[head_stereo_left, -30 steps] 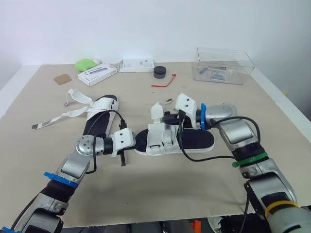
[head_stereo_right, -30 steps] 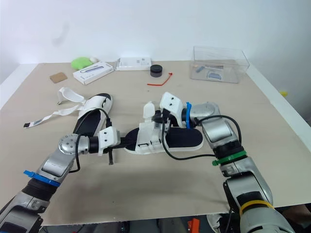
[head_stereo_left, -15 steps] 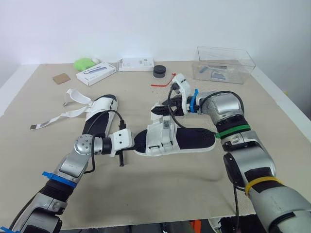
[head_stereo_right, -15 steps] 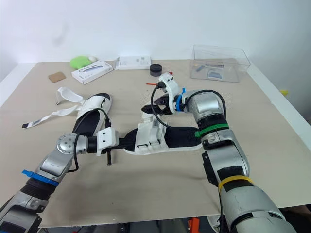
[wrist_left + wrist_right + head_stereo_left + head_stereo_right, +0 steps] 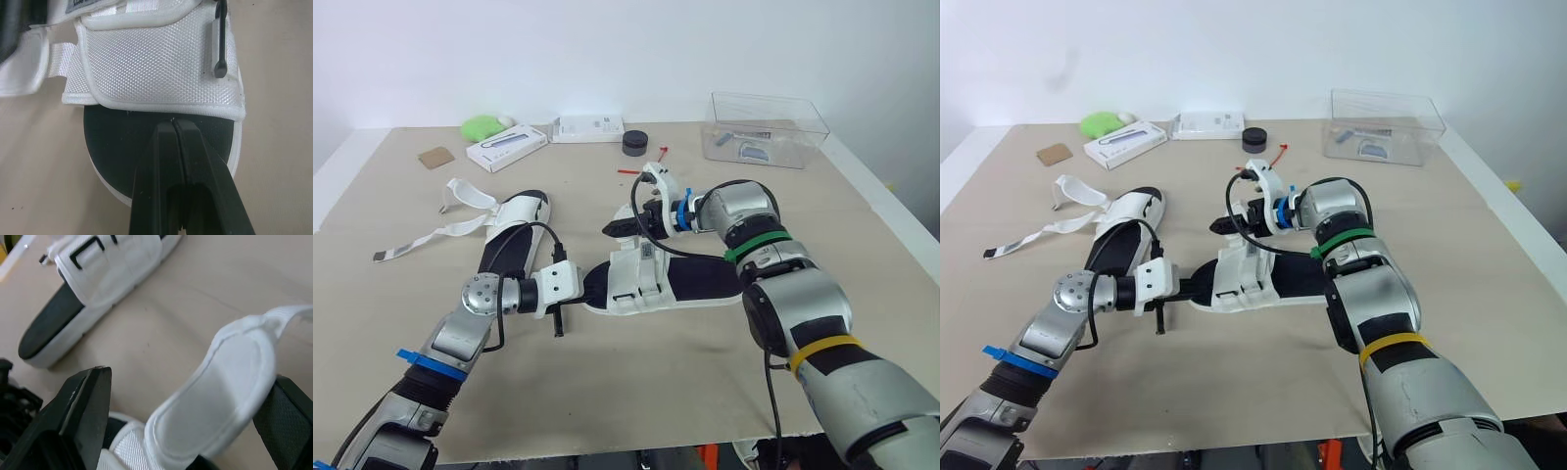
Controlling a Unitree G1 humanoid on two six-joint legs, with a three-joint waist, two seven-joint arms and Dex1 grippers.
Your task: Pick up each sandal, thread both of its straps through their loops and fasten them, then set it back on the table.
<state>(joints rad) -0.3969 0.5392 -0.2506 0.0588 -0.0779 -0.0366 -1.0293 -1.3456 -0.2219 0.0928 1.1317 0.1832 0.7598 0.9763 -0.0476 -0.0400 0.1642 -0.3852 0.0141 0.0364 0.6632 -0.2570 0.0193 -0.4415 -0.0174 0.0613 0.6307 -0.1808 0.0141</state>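
Observation:
The near sandal (image 5: 695, 284), with a black footbed and white straps, lies flat at the table's middle. My left gripper (image 5: 173, 123) is shut, its tips resting on the toe end of the footbed just before the white upper (image 5: 156, 63). My right gripper (image 5: 621, 227) stands open at the sandal's far side. A loose white strap flap (image 5: 220, 387) lies between its wide-spread fingers (image 5: 83, 406). The second sandal (image 5: 514, 230) lies to the left, its loose straps (image 5: 470, 196) spread over the table.
Along the far edge stand a clear plastic box (image 5: 764, 132), a black round object (image 5: 634, 145), two white boxes (image 5: 509, 149) (image 5: 589, 129), a green object (image 5: 484, 127) and a cardboard square (image 5: 438, 158). A red tie (image 5: 641, 168) lies behind my right gripper.
My right gripper came off the sandal's middle, opened wide and swung left and away to the strap flap, uncovering the white upper. My left gripper kept its place.

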